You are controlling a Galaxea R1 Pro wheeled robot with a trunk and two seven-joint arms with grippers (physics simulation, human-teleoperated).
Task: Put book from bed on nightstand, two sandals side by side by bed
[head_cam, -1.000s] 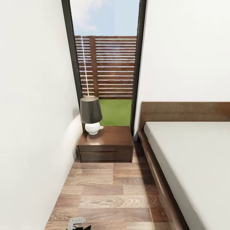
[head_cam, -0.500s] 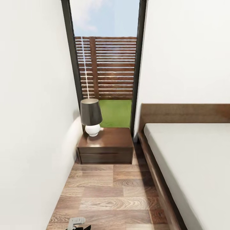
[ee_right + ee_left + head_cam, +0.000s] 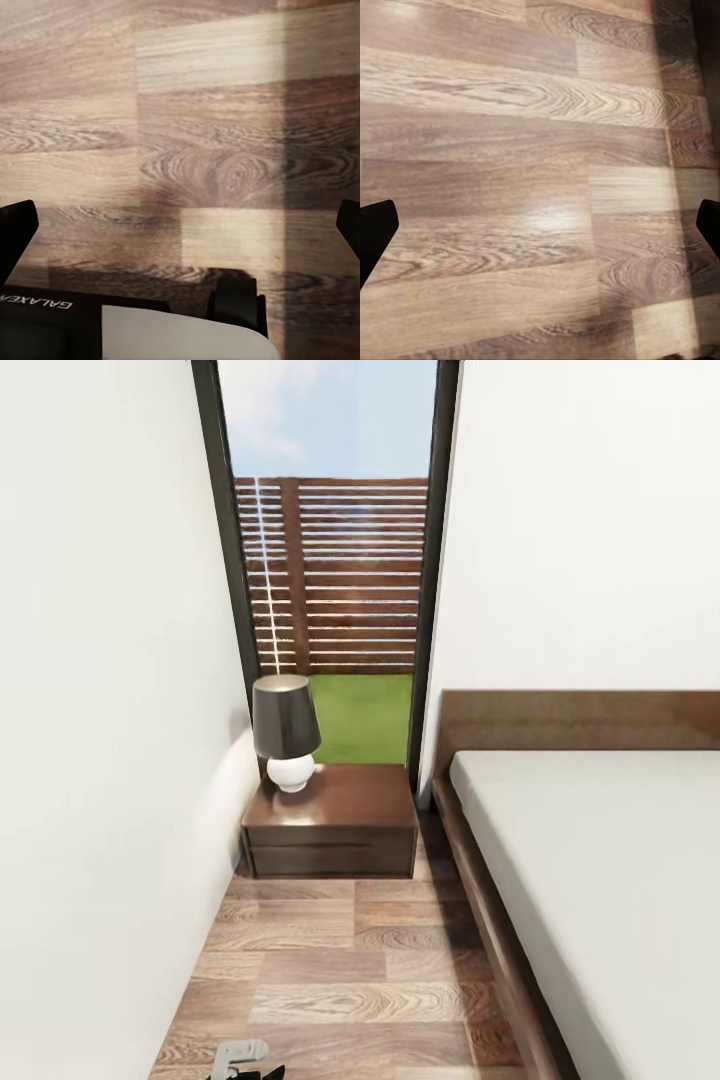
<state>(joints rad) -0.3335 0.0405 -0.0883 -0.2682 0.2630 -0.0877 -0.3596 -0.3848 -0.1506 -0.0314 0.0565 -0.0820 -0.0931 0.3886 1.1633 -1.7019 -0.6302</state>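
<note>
Head view: narrow aisle between wall and bed, nightstand at the far end.
Nightstand [image 3: 330,822] at 12 o'clock, against the window [image 3: 330,560], its near front showing drawer lines; lamp [image 3: 286,732] with dark shade and white base on its top, toward 11 o'clock. Bed [image 3: 600,880] at 3 o'clock, pale mattress in a dark frame, headboard against the wall, just beside the nightstand. Plank floor [image 3: 350,980] between them. Left gripper [image 3: 540,232]: fingertips far apart over bare floor, released. Right gripper [image 3: 180,229]: fingertips likewise apart, released, over floor with the robot's base [image 3: 127,326] below it.
</note>
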